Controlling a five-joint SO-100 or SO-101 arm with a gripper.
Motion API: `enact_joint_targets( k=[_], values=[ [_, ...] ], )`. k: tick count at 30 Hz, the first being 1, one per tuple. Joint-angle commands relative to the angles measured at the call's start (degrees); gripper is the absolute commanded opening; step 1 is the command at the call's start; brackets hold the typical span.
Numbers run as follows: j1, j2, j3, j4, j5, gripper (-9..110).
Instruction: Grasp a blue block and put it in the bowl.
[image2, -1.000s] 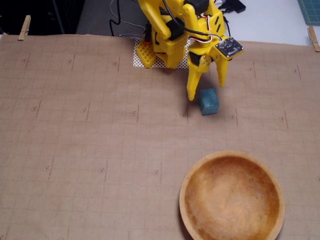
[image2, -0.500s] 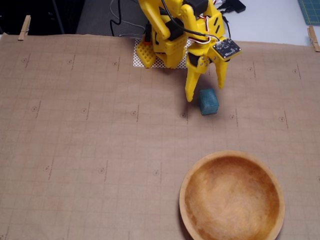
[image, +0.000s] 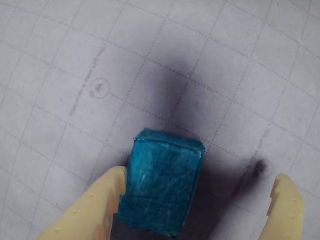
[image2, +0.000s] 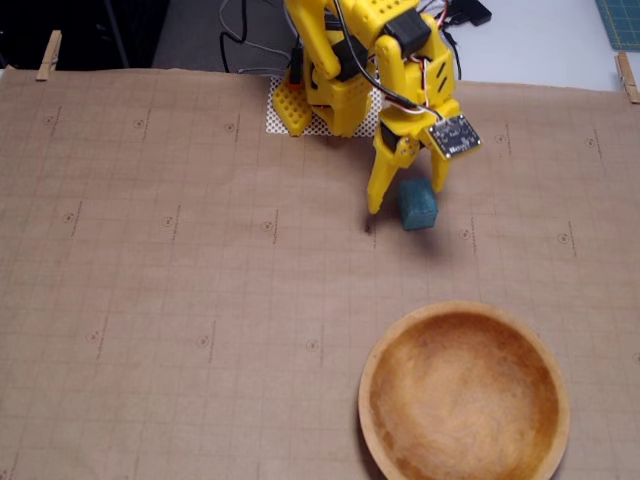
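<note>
Fingers (image: 100, 210) of the yellow gripper (image2: 405, 200) are spread wide and point down at the tabletop (image2: 200, 280), which is covered in brown gridded paper. In the wrist view the blue block (image: 162, 185) sits between them, close against the left finger, with a clear gap to the right one; whether that left finger touches the block I cannot tell. In the fixed view the yellow arm (image2: 350, 60) reaches forward from its base at the top edge and bends steeply down, the wrist tilted over the block (image2: 417, 205). The wooden bowl (image2: 545, 355) lies well apart from the fingers, toward the lower right of that view.
</note>
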Motion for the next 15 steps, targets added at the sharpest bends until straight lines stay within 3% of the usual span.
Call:
enact_joint_targets(
  k=[1,15],
  values=[
    [-0.4,-1.9,-4.2,-2.1,0.2,36],
    [-3.1,-4.0,-3.4,-4.7,0.1,36]
  ],
)
